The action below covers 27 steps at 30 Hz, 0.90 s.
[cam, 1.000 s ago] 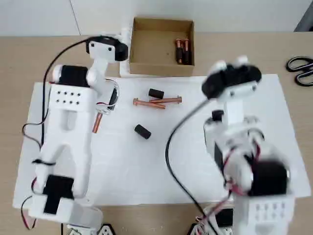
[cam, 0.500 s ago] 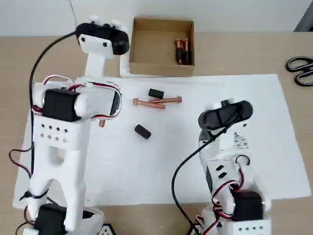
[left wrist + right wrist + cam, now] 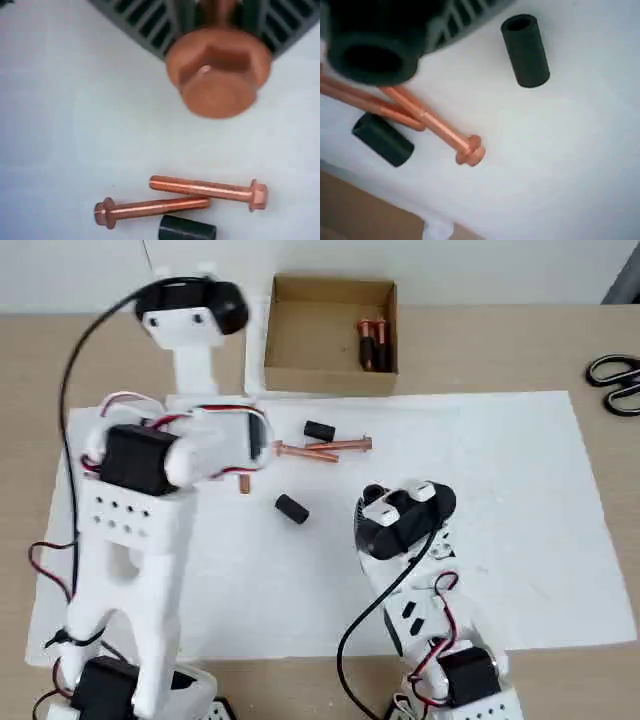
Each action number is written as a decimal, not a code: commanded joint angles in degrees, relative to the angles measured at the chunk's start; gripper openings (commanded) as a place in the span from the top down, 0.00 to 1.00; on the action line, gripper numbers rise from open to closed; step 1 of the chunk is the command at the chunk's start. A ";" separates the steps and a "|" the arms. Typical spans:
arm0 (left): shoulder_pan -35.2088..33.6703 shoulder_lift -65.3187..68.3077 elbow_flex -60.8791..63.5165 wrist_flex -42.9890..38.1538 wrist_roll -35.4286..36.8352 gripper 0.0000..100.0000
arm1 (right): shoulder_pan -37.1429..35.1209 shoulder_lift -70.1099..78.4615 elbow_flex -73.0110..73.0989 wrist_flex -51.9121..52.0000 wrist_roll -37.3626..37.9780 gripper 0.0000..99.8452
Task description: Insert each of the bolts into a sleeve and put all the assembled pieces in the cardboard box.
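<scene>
Left wrist view: left jaws clamp copper flanged bolt [image 3: 218, 70], carried inward. Right jaws, apparently gripping black cylindrical sleeve [image 3: 370, 55], swung toward them; insertion due next, cardboard box [image 3: 310, 335] beyond both.

We see a light wooden table [image 3: 500, 350] running up to a plain white wall [image 3: 450, 265] along its far edge. A large white sheet [image 3: 520, 500] covers most of the tabletop, evenly lit with only soft shadows. 1 pair of black-handled scissors [image 3: 615, 380] lies on bare wood beyond the sheet's far right corner.
</scene>
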 commanded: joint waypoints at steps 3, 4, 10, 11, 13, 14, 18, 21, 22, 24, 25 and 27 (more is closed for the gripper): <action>7.12 -2.81 -0.48 -4.48 0.35 1.00 | -0.22 -0.66 3.25 -6.64 -8.88 1.00; 8.09 -2.81 -0.57 -5.63 0.35 1.00 | -0.40 -0.66 3.60 -6.73 -11.43 1.00; 9.76 -10.99 -0.57 -17.32 0.26 1.00 | -0.40 -0.66 4.31 -6.81 -15.38 1.00; 9.76 -13.10 -0.31 -18.46 0.26 1.00 | -0.40 -0.66 4.31 -6.81 -15.38 1.00; 9.76 -17.05 -0.22 -18.81 0.35 1.00 | -0.48 -0.66 4.40 -6.81 -15.47 1.00; 9.76 -18.81 0.04 -18.55 0.53 1.00 | -0.57 -0.66 4.40 -6.81 -15.56 1.00; 9.76 -23.91 9.36 -18.73 0.70 1.00 | -3.74 -0.66 4.75 -6.73 -15.56 1.00; 9.76 -27.34 23.25 -28.75 1.85 1.00 | -6.64 -0.66 5.63 -6.73 -15.56 1.00; 9.76 -28.75 27.56 -33.32 2.11 1.00 | -7.08 -0.66 5.80 -6.73 -15.56 1.00; 10.20 -31.38 36.18 -42.46 2.11 1.00 | -7.25 -0.66 5.89 -6.73 -15.56 1.00; 10.99 -32.53 40.13 -46.33 2.02 1.00 | -7.25 -0.66 5.89 -6.73 -15.56 1.00; 12.04 -34.11 46.90 -50.99 2.02 1.00 | -7.25 -0.66 5.89 -6.73 -15.56 1.00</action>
